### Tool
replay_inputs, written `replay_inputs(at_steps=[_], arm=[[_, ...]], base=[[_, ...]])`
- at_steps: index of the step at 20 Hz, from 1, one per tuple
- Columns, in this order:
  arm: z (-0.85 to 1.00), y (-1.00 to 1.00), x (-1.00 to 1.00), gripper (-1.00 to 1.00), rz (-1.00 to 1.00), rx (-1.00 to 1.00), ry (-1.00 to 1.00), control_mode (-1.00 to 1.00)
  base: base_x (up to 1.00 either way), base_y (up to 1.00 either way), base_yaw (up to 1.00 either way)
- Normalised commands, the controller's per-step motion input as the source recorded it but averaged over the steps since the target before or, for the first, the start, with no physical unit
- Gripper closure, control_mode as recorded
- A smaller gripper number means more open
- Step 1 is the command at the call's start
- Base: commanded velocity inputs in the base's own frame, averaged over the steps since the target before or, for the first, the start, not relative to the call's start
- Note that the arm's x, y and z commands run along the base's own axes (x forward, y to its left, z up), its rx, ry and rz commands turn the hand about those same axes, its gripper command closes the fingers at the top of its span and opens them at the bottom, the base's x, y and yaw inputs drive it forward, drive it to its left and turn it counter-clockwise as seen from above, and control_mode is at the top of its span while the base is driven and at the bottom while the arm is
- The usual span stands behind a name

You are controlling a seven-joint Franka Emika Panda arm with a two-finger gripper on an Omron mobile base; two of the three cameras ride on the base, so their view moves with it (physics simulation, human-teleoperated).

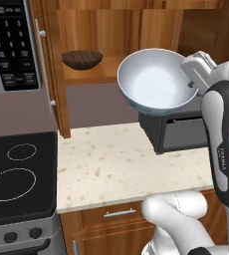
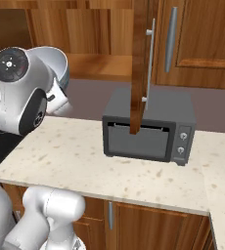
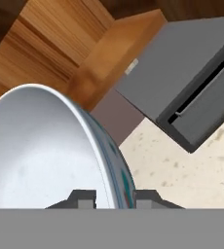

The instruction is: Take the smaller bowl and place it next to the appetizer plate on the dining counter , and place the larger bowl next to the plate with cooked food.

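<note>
Left of the toaster oven (image 1: pixel 186 134), our gripper (image 3: pixel 115 198) clamps the larger bowl (image 1: pixel 154 79) by its rim; we should carry it level.

We observed a glossy white arm (image 1: pixel 221 149) with rounded shells and dark grey joint bands, one band bearing small white lettering along its length. A round dark end cap (image 2: pixel 11 63) with a ring of small pale screw marks closed one joint. The hand housing (image 1: pixel 198 67) was white and boxy; its fingertips (image 3: pixel 84 198) were small and dark.
</note>
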Motion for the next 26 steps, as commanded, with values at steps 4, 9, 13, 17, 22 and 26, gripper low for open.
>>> replay_inputs(at_steps=[4,9,13,17,22,26], arm=[[-0.01,-0.33,-0.20,1.00,-0.14,0.00,0.00,-1.00],[0.00,0.00,0.00,1.00,0.00,0.00,0.00,1.00],[0.00,0.00,0.00,1.00,0.00,0.00,0.00,1.00],[0.00,0.00,0.00,1.00,0.00,0.00,0.00,1.00],[0.00,0.00,0.00,1.00,0.00,0.00,0.00,1.00],[0.00,0.00,0.00,1.00,0.00,0.00,0.00,1.00]], base=[[0.00,0.00,0.00],[-0.65,-0.03,-0.11],[-0.91,0.14,-0.03],[-0.62,0.41,0.25],[-0.06,0.51,0.75],[0.00,0.30,0.93]])
